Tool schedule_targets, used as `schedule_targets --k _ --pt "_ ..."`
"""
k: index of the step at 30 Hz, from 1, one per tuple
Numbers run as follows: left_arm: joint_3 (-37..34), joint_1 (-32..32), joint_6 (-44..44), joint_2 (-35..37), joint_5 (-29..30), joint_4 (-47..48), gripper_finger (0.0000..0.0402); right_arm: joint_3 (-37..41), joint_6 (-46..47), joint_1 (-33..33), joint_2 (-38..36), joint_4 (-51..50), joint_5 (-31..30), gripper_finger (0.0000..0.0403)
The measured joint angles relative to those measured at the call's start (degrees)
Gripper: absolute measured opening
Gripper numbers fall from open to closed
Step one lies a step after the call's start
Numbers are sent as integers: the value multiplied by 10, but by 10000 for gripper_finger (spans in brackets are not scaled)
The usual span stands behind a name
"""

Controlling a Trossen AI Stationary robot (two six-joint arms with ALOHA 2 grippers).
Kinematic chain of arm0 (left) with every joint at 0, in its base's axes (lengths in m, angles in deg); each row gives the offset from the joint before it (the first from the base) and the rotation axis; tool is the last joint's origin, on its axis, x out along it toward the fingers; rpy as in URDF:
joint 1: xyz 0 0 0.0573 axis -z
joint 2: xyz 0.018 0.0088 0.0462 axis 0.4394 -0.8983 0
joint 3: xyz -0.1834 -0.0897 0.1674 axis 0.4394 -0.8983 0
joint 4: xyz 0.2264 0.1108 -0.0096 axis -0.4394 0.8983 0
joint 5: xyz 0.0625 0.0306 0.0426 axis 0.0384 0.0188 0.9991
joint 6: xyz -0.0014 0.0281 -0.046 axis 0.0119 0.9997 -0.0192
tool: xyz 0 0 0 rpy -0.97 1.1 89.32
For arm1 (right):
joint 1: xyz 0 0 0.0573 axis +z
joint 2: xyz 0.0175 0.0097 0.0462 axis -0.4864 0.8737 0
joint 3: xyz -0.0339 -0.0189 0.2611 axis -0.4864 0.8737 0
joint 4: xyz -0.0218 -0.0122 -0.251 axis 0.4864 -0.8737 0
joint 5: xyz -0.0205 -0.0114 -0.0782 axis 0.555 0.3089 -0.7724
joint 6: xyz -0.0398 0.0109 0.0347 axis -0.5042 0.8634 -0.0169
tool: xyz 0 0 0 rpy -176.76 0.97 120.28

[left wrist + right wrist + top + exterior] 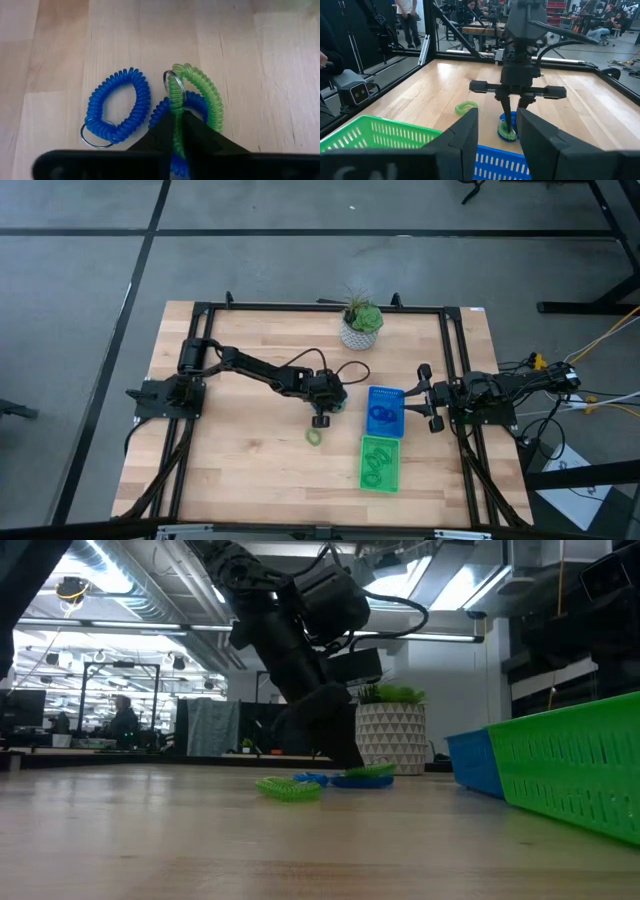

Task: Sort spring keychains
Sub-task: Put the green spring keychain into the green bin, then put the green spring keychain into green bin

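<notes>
Three spring keychains lie together on the wood in the left wrist view. A blue one [117,107] lies free, and a light green one [197,95] rests on top of another blue one [192,102]. My left gripper [176,120] slants down over that pair and is shut on the green one. A second green keychain [315,437] lies alone, nearer the table's front edge. My right gripper [495,135] waits open at the right, beside the blue tray [385,410]. The green tray [380,463] holds green coils. My left gripper pinches the green keychain's coil [174,102] between its two fingertips, close to its metal ring [172,84]. The fingers come from above, slanting down. The green loop still lies flat, partly on the blue keychain under it and partly on the table.
A potted plant [361,325] in a white pot stands at the table's far edge. The two trays sit one behind the other right of centre, the blue one holding blue coils. A black frame [200,380] runs around the tabletop. Bare wood lies at the near left.
</notes>
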Motion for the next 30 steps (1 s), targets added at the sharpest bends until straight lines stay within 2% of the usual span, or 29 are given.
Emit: schedule_targets --k 4,8,15,30 --pt "0 0 5 1 0 -4 5 0 0 0 0 0 0 136" --pt "-1 0 5 1 -2 -18 3 0 0 0 0 0 0 136" --pt "-1 1 6 1 -43 -57 2 0 0 0 0 0 0 136" --pt "-1 2 6 2 -56 -78 3 0 0 0 0 0 0 136"
